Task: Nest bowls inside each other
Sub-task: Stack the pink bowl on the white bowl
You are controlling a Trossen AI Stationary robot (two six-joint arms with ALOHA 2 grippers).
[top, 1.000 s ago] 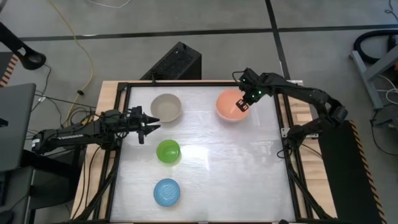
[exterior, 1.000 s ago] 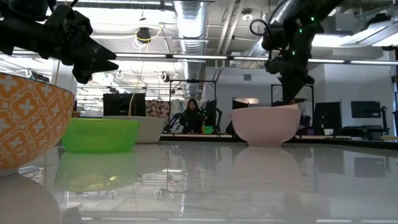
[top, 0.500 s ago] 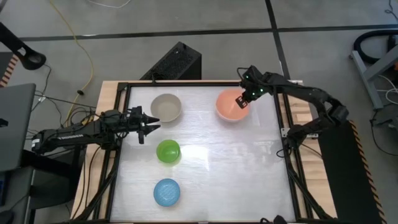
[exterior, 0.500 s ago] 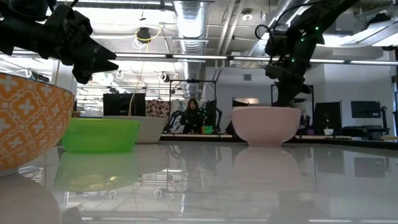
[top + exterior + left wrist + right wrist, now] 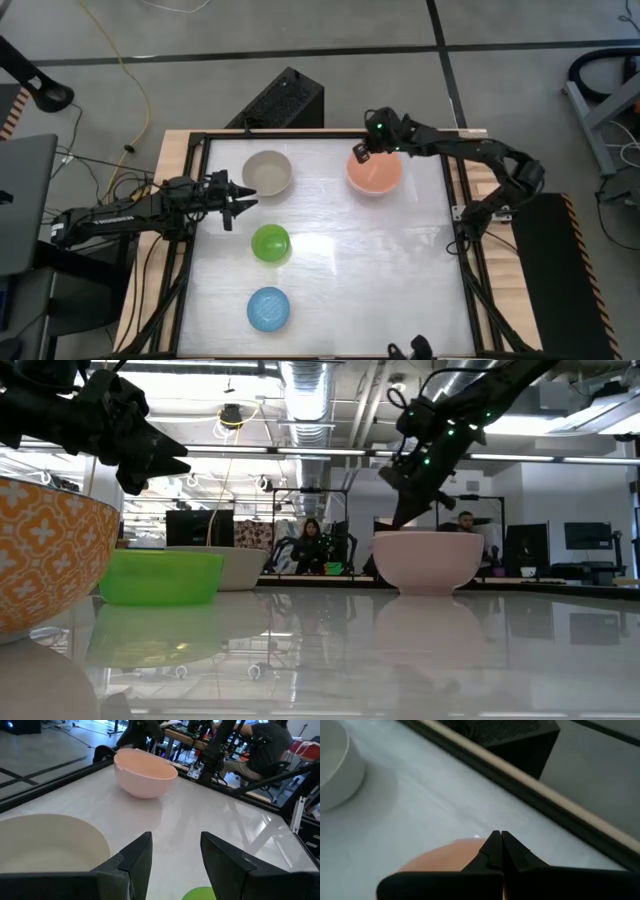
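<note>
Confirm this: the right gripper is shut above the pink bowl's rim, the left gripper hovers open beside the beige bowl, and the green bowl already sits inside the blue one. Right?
Not quite. The green bowl is not nested: the high view shows it alone on the table, apart from the blue bowl. The rest holds: the right gripper is shut above the pink bowl rim, and the left gripper hovers open beside the beige bowl.

Four round bowls sit upright and apart on the desk: salmon-pink bowl (image 5: 374, 171) far right, grey-beige bowl (image 5: 267, 173) far left, green bowl (image 5: 270, 243) mid-left, light blue bowl (image 5: 269, 309) nearest.
</note>
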